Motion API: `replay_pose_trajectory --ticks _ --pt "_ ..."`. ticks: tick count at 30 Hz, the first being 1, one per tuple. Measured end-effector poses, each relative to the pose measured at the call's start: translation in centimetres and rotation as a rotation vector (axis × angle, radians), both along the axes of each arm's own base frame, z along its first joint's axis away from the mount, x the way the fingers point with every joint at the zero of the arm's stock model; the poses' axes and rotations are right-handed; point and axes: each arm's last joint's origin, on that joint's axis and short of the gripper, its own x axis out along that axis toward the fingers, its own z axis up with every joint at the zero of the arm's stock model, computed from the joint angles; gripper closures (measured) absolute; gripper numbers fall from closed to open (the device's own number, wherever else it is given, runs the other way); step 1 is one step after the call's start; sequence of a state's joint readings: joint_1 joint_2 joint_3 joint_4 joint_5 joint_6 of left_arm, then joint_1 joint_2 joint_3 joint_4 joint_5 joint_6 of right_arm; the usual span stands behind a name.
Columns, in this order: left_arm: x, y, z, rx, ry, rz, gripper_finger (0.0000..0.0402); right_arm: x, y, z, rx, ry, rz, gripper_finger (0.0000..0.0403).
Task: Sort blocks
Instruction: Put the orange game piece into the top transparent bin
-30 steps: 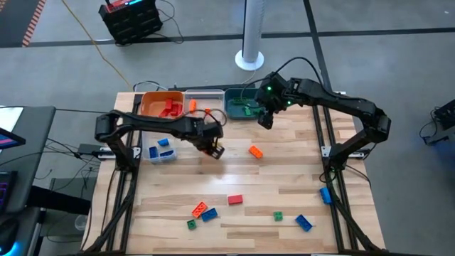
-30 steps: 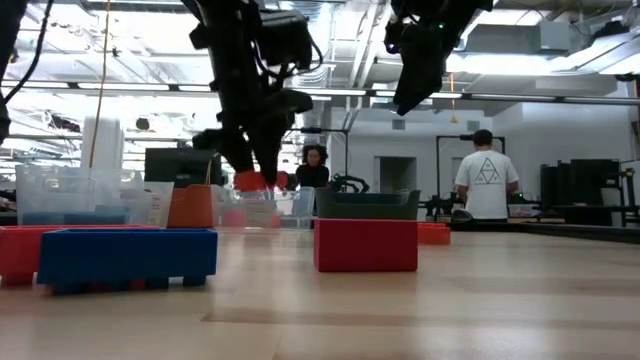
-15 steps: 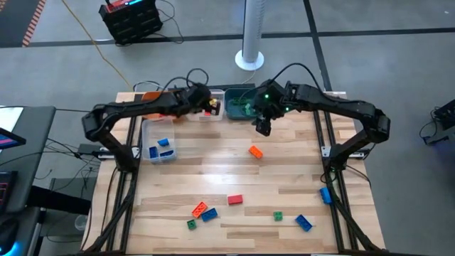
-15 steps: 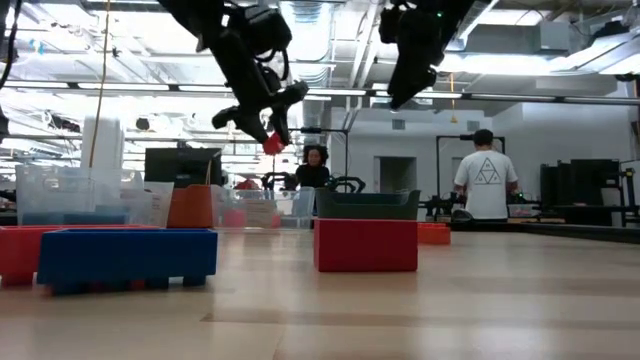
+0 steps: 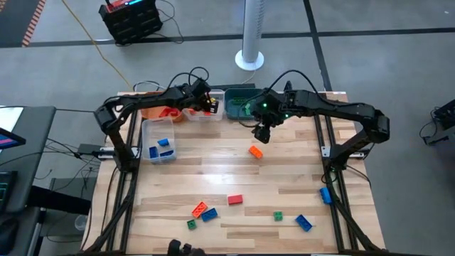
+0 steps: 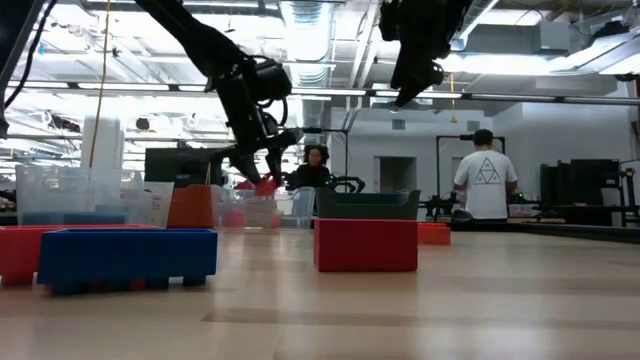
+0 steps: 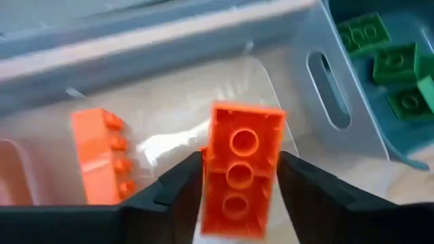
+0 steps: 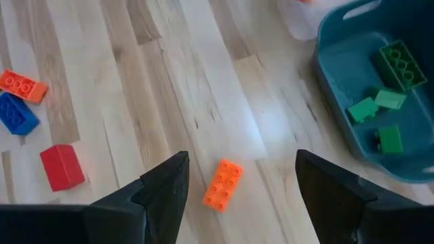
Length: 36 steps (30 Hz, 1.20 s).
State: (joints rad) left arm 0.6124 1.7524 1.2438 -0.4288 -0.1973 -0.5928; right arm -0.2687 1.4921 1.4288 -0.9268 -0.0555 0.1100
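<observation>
My left gripper (image 5: 210,107) hangs over the clear bin (image 5: 206,112) at the table's far edge, shut on an orange brick (image 7: 241,169). Another orange brick (image 7: 102,152) lies on that bin's floor. My right gripper (image 5: 261,133) stands open in the air, above and just beyond a loose orange brick (image 8: 222,184) that lies flat on the table (image 5: 284,178). Green bricks (image 8: 380,102) lie in the teal bin (image 5: 240,107). Red bricks are in the orange bin (image 5: 158,108). In the low view the left gripper (image 6: 265,180) shows above the bins. My left gripper pinches the orange brick by its two long sides (image 7: 207,176) between its two fingers. The fingers slant down toward the table's far edge and run along the brick. The brick hangs clear above the clear bin's floor, its round-marked face toward the wrist camera.
A second clear bin (image 5: 159,146) with blue bricks stands at the left. Loose bricks lie near the front: red (image 5: 234,200), orange (image 5: 199,209), blue (image 5: 209,215), green (image 5: 278,215), blue (image 5: 304,222). One blue brick (image 5: 325,194) sits by the right rail. People stand in the room behind.
My left gripper has swung from over the table's middle left toward the far edge, turning as it went, and carried the orange brick over the clear bin. My right gripper has drifted from the teal bin toward the loose orange brick, still open.
</observation>
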Motion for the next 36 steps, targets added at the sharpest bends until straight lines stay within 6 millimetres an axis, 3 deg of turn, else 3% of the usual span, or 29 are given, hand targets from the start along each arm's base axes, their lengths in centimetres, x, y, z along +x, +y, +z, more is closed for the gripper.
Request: replay_pose_trajectory --ticks 4,9,16,24,36 --pt "-0.5 0.5 -0.1 -0.029 -0.007 -0.022 0.0174 -0.2 -0.3 -1.3 0.011 0.033 -0.013 0.0127" --pt "-1.0 0.6 1.0 -0.069 -0.073 -0.059 0.0143 -0.9 -0.8 -5.0 0.053 0.116 -0.065 0.0127" --pt "-0.7 -1.9 4.0 -0.011 -0.133 -0.180 0.0155 -1.3 -0.8 -9.4 0.110 0.111 -0.175 0.0127" --pt "-0.8 -5.1 7.1 0.054 -0.177 -0.289 0.0168 0.7 0.5 -12.1 0.032 0.108 -0.167 0.0127" --pt "-4.7 -6.0 11.7 0.219 -0.192 -0.352 0.0169 3.2 2.9 -18.1 0.119 0.258 -0.208 0.0127"
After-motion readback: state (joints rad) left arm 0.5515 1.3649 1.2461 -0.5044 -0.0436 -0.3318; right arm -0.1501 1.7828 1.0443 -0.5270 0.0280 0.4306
